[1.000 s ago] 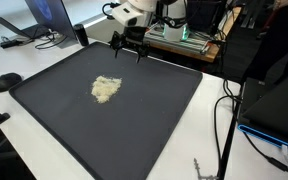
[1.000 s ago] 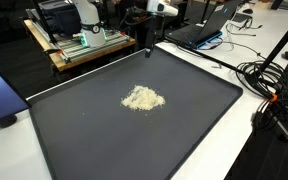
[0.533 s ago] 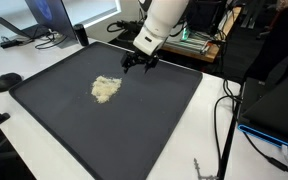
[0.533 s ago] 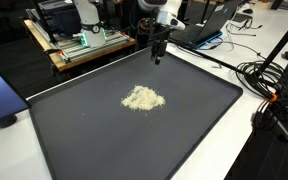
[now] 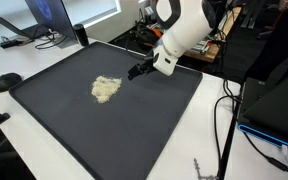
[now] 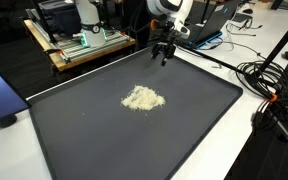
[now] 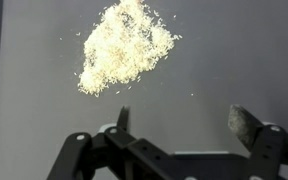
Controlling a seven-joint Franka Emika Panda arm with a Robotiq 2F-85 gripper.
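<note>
The pale grain pile [image 7: 124, 45] lies on the dark mat [image 7: 234, 60] just ahead of the hand [image 7: 182, 118], whose fingers are apart and empty and whose base the wrist view crops.

laptop [image 6: 208, 27] | black mouse [image 5: 7, 81] on white table [image 5: 184, 150] | tangled cables [image 6: 268, 82] | wooden rack [image 6: 82, 48] behind

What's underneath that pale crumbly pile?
The pile lies on the dark grey mat, which spreads out all round it. The patch of mat right beneath is covered by the grains, so it cannot be seen.
</note>
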